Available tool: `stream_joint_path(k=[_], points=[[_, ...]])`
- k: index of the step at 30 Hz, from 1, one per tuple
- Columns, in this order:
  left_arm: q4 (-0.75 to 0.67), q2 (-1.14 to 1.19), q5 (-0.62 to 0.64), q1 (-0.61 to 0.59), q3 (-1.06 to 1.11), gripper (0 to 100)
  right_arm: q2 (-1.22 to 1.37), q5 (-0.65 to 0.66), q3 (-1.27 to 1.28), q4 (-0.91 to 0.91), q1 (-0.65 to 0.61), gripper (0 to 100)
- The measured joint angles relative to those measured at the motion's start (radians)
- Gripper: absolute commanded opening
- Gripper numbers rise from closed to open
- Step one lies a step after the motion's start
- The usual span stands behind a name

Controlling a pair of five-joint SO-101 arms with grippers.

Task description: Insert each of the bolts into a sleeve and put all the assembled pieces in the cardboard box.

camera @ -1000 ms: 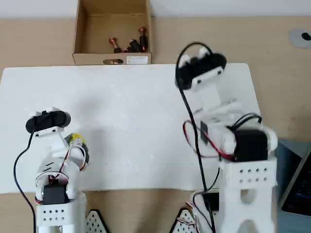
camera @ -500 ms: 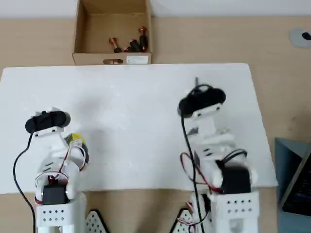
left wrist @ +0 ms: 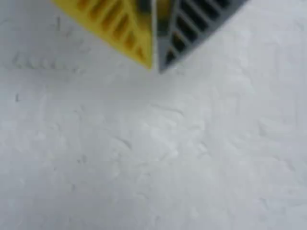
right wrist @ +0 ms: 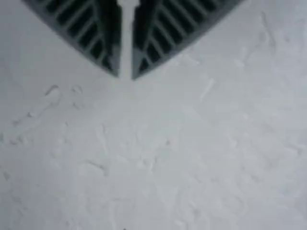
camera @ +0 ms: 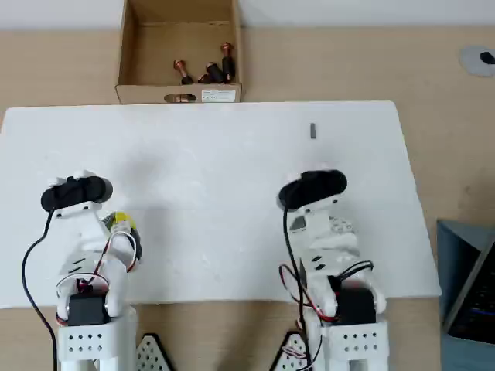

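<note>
Hanging over the white mat (camera: 201,193), left gripper (left wrist: 154,64) pressed together, right gripper (right wrist: 125,72) nearly so, both empty.

Matt brown paperboard forms the cardboard box (camera: 147,94); the bolts (camera: 226,49) inside look like shiny coppery metal. The white mat (camera: 201,178) is matt and roughly pitted, the counter (camera: 441,77) smooth wood-look. The left fingers (left wrist: 115,24) and right fingers (right wrist: 81,21) are ribbed plastic
</note>
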Motion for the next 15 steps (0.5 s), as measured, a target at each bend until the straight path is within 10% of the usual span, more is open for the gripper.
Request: stream_joint_path(k=[15], points=[[0.000, 0.000, 0.000, 0.000, 0.000, 0, -0.064, 0.000, 0.103, 0.012, -0.002, 1.0]])
